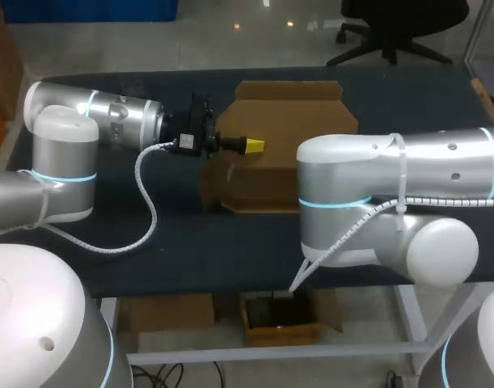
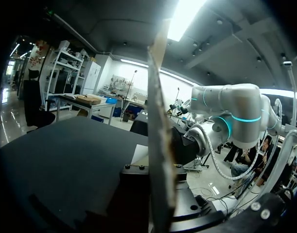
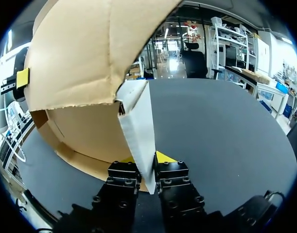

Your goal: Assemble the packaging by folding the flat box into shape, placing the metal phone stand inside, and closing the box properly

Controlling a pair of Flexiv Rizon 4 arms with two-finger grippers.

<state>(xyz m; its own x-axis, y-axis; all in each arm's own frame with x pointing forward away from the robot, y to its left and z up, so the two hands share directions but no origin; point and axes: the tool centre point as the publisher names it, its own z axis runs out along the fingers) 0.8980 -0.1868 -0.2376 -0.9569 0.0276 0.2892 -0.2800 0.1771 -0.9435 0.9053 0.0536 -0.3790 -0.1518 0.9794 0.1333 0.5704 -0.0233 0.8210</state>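
The cardboard box [image 1: 287,113] sits half-folded in the middle of the table [image 1: 190,242]. The left gripper [image 1: 252,145] is pinched tight on a raised panel [image 2: 158,121], a finger on each face. The right gripper [image 3: 148,165] is squeezed nearly closed on a white-faced flap [image 3: 138,126], with the brown walls curling just ahead.

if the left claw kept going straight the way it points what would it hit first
The left claw is clamped on an upright panel of the cardboard box, so that is met at once. Past that, the left wrist view shows the right arm ahead, likely the next contact, though depth is unclear.
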